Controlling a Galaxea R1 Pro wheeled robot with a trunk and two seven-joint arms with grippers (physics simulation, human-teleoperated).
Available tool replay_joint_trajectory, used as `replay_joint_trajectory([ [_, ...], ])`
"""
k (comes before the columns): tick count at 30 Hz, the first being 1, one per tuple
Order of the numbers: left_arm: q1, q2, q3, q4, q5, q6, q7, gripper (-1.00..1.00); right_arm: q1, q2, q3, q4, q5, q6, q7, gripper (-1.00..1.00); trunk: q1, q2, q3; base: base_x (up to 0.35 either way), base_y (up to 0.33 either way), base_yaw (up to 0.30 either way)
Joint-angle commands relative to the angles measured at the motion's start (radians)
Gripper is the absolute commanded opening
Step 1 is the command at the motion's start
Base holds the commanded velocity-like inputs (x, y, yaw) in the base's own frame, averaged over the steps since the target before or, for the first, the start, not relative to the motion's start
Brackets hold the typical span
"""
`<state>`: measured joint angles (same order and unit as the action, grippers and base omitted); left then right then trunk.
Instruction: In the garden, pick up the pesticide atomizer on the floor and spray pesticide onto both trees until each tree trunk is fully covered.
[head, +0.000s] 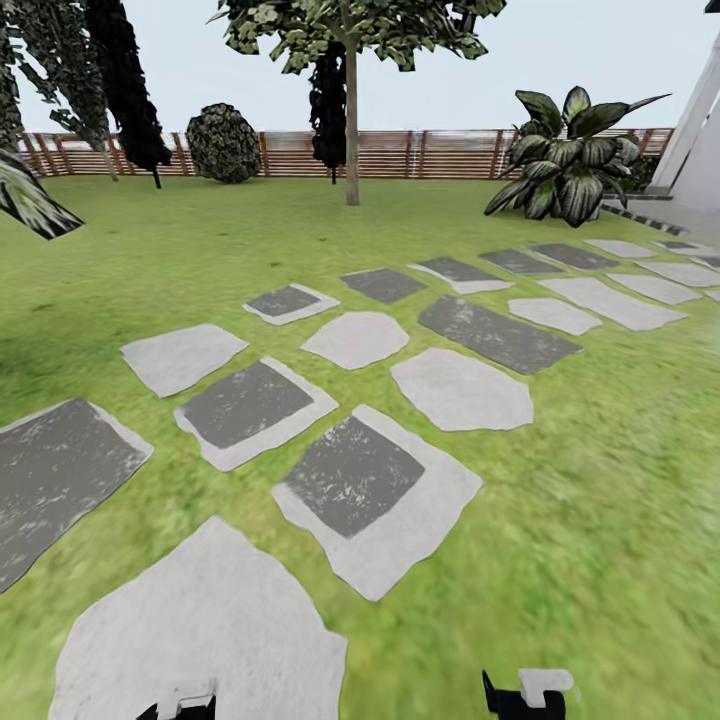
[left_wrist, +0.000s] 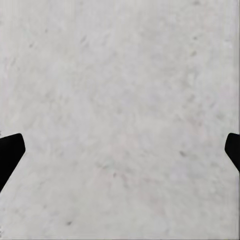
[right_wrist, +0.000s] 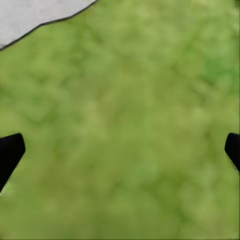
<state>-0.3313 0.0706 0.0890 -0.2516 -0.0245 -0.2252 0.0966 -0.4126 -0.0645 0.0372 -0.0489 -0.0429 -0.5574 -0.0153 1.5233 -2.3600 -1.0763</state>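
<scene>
The pesticide atomizer is out of view. In the garden, one tree (head: 351, 60) stands far ahead on the lawn, its pale bare tree trunk (head: 351, 140) rising in front of the fence. My left gripper (left_wrist: 120, 150) is open with nothing between its black fingertips (left_wrist: 10, 150), hanging over a pale stone slab (left_wrist: 120, 75). My right gripper (right_wrist: 120, 150) is also open and empty, above green grass (right_wrist: 130, 125). The ends of both arms peek in at the head view's bottom edge, left (head: 185, 705) and right (head: 525, 693).
Grey and white stepping stones (head: 355, 480) run across the lawn from near left to far right. A brown slat fence (head: 420, 153) closes the back. A broad-leaf plant (head: 570, 160), a round bush (head: 222, 143) and dark conifers (head: 125, 80) stand along it. A white wall (head: 700, 140) is at right.
</scene>
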Motion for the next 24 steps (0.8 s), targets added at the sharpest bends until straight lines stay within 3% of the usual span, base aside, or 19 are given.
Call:
replay_joint_trajectory([
  [1, 0.000, 0.000, 0.000, 0.000, 0.000, 0.000, 0.000, 1.00, 0.000, 0.000, 0.000, 0.000, 0.000, 0.000, 0.000, 1.00, 0.000, 0.000, 0.000, 0.337, 0.000, 0.000],
  [24, 0.000, 0.000, 0.000, 0.000, 0.000, 0.000, 0.000, 1.00, 0.000, 0.001, 0.000, 0.000, 0.000, 0.000, 0.000, 1.00, 0.000, 0.000, 0.000, 0.337, 0.000, -0.007],
])
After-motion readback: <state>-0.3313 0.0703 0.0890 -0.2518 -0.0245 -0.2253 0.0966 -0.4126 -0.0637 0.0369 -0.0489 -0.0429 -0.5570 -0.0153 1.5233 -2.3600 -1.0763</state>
